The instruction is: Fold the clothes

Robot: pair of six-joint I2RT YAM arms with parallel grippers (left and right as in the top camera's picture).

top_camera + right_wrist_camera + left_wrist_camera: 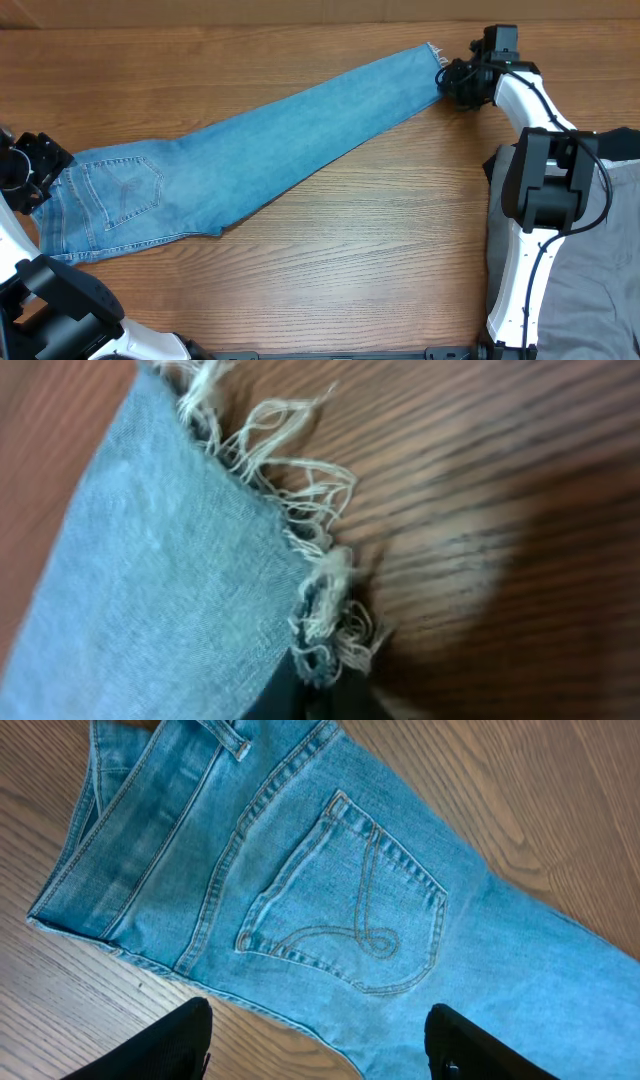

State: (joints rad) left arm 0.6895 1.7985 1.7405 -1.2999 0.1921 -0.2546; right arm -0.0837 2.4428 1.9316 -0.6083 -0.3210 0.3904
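Where the wooden tabletop (pixel 380 230) runs from lower left to upper right, the light blue jeans (pixel 250 150) lie flat along that diagonal. The legs look laid one on the other in a single long strip. The waistband (pixel 130 830) is at the lower left end and the frayed hem (pixel 300 510) at the upper right end, near the far edge. A stitched back pocket (pixel 345 895) faces up just below the waistband.

The left fingers (pixel 185 1045) stand wide apart above the seat of the jeans, one on each side of the lower part of the left wrist view. Nothing is held between them. From overhead, that arm sits at the waistband end, at the left edge of the picture.

The right fingers (pixel 290 700) are closed at the ankle end. In the right wrist view their dark tips meet the lower corner of the hem, where the loose white threads bunch together, and they appear to pinch the denim there. The rest of the fringe lies spread on the wood.

At the right edge, well apart from the jeans, grey trousers (pixel 590 290) lie under the right arm (pixel 520 100), with a black garment (pixel 622 145) just above them.
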